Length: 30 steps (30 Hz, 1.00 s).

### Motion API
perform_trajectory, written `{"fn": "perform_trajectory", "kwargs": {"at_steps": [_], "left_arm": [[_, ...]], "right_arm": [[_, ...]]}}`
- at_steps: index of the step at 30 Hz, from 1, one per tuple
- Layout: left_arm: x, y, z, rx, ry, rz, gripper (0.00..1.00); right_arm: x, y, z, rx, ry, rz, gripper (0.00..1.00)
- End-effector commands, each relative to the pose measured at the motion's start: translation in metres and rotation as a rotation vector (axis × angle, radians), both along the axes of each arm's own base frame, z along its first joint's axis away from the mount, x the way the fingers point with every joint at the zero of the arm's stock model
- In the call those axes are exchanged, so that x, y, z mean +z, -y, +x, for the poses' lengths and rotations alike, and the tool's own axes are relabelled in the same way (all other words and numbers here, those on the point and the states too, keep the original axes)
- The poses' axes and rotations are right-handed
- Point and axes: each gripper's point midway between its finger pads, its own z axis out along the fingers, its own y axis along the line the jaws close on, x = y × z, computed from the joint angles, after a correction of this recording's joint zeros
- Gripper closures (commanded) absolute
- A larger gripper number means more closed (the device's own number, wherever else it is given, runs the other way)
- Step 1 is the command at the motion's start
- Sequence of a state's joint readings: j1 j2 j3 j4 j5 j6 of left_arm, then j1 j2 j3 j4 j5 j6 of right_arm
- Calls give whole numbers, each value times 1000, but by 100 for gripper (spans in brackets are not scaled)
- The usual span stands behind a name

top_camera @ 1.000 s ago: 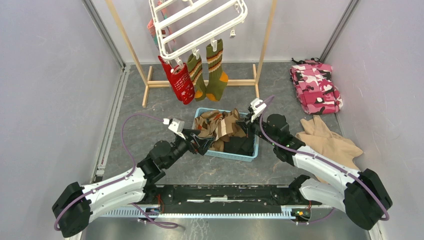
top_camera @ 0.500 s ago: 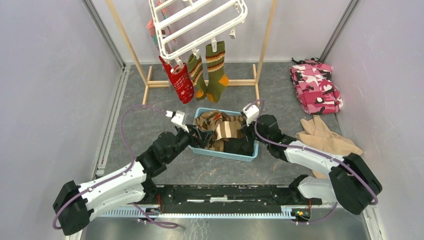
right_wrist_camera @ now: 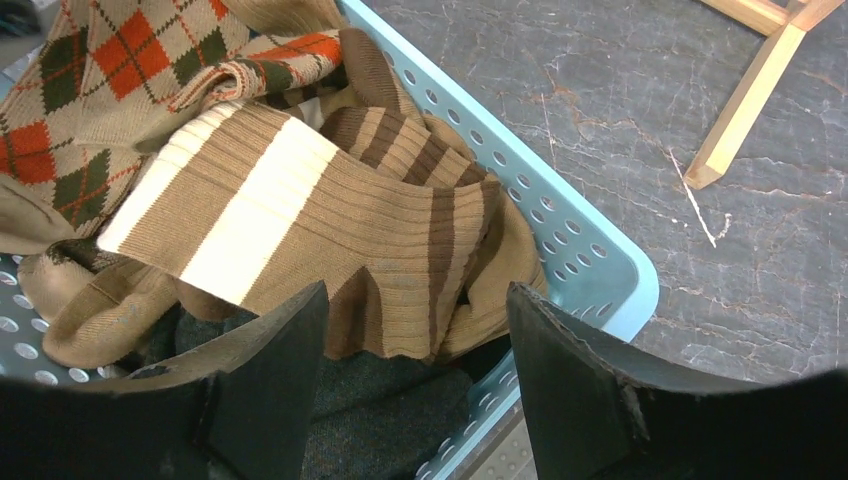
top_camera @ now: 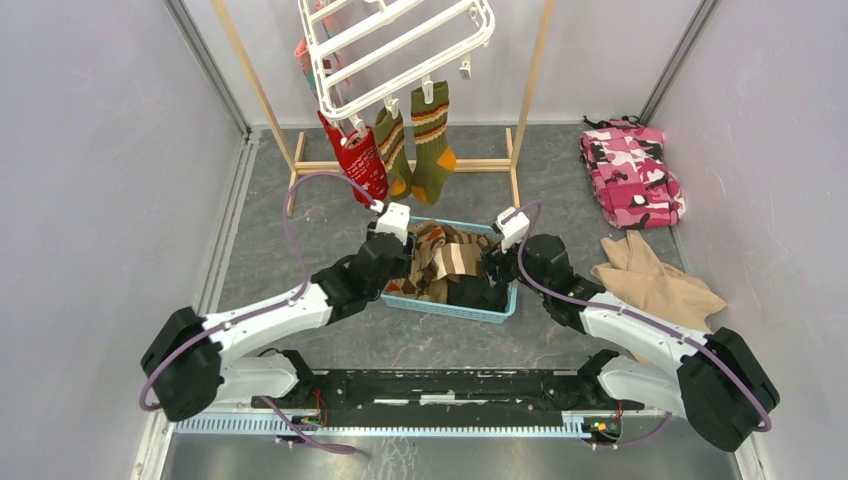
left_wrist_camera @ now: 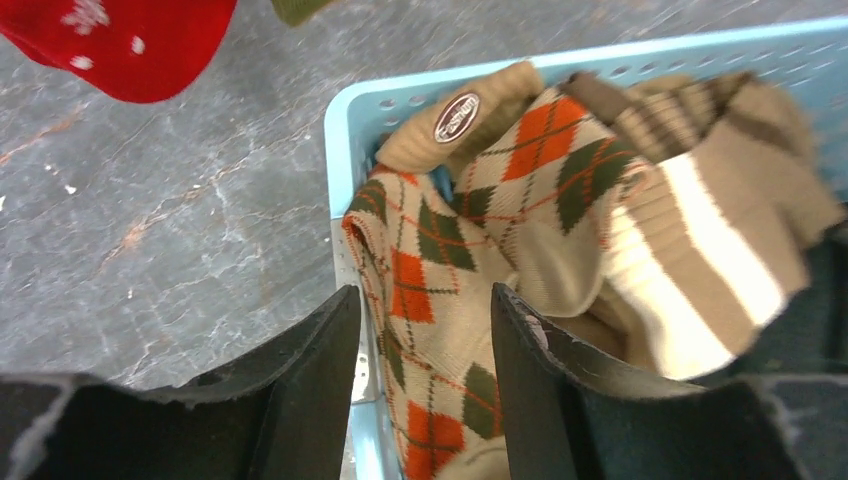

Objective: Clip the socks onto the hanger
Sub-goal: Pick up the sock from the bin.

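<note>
The white hanger (top_camera: 400,45) hangs at the top with a red sock (top_camera: 360,165) and two olive and orange striped socks (top_camera: 433,140) clipped to its rim. More socks (top_camera: 450,260) lie piled in the light blue basket (top_camera: 450,305). My left gripper (top_camera: 400,262) is at the basket's left end. It (left_wrist_camera: 424,292) is open, its fingers either side of a tan argyle sock (left_wrist_camera: 540,170) without pinching it. At the right end, my right gripper (top_camera: 492,270) (right_wrist_camera: 417,290) stands open over a brown striped sock (right_wrist_camera: 300,220) and a dark sock (right_wrist_camera: 400,400).
The hanger's wooden stand (top_camera: 400,167) stands just behind the basket, one foot (right_wrist_camera: 745,100) near my right gripper. A pink camouflage cloth (top_camera: 632,170) and a beige cloth (top_camera: 660,285) lie on the grey floor at right. Walls close in both sides.
My left arm has swung forward and right to the basket's left end, its jaws narrowing. My right gripper has gone from shut to open at the basket's right end.
</note>
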<state>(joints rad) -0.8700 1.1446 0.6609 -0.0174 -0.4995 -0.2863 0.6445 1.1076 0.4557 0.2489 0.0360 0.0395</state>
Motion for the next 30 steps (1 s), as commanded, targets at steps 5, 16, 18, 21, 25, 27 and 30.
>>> {"fn": "perform_trajectory", "kwargs": {"at_steps": [5, 16, 18, 21, 25, 27, 30], "left_arm": [[-7, -7, 48, 75, 75, 223, 42], [-17, 1, 65, 76, 37, 301, 66], [-15, 2, 63, 68, 33, 292, 77], [-9, 6, 61, 44, 33, 270, 87], [-1, 12, 55, -5, 25, 243, 92], [8, 16, 51, -38, 35, 206, 93], [28, 23, 42, -91, 61, 132, 96]], "right_arm": [[14, -2, 2, 5, 51, 77, 27], [14, -6, -2, 38, 37, 96, 26], [14, -7, -2, 42, 35, 99, 26], [12, -7, -2, 43, 30, 101, 26], [14, -7, -2, 46, 34, 104, 26], [14, -7, -3, 52, 35, 109, 26], [19, -9, -5, 72, 50, 124, 26]]}}
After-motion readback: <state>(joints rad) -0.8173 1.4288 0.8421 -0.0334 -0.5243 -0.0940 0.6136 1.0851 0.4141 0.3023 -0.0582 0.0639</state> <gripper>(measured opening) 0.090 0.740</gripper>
